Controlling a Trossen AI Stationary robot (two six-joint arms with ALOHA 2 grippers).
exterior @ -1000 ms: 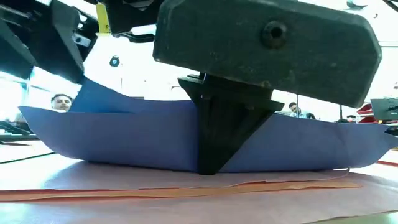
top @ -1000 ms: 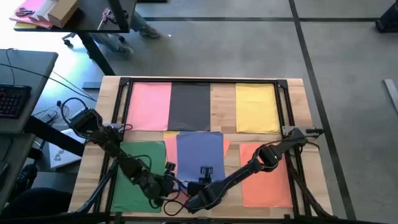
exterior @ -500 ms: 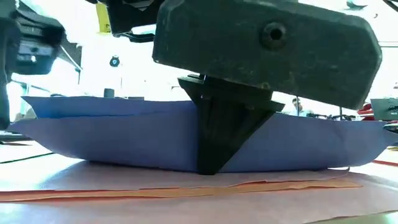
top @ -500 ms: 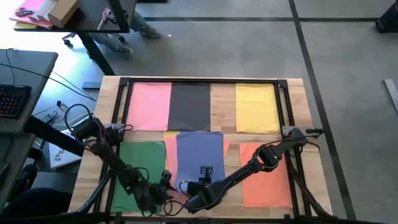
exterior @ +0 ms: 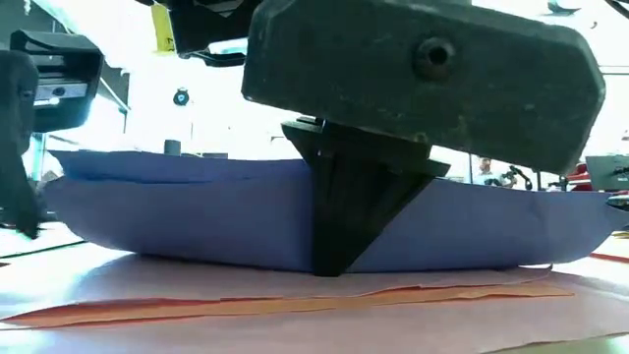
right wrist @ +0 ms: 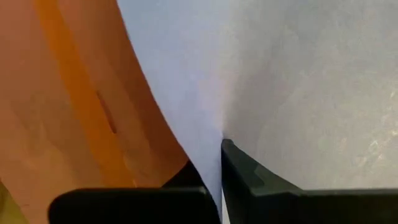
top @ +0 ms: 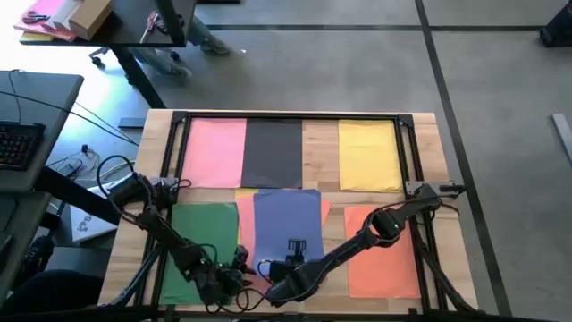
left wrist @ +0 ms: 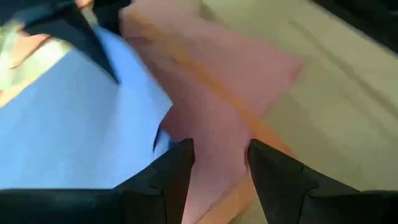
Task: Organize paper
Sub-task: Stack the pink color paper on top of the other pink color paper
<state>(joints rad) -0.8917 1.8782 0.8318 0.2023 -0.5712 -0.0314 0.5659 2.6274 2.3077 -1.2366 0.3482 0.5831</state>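
1. Right jaws pinch the blue sheet's near edge, lifting it off the pink and orange sheets beneath for stacking.
2. Left jaws, spread, sit beside that pile at the surface's near edge.

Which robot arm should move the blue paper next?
Probably the right. Its tool is pinched shut on the near edge of the blue paper, which curls up around it. The left tool is open over the pink sheet beside it, holding nothing.
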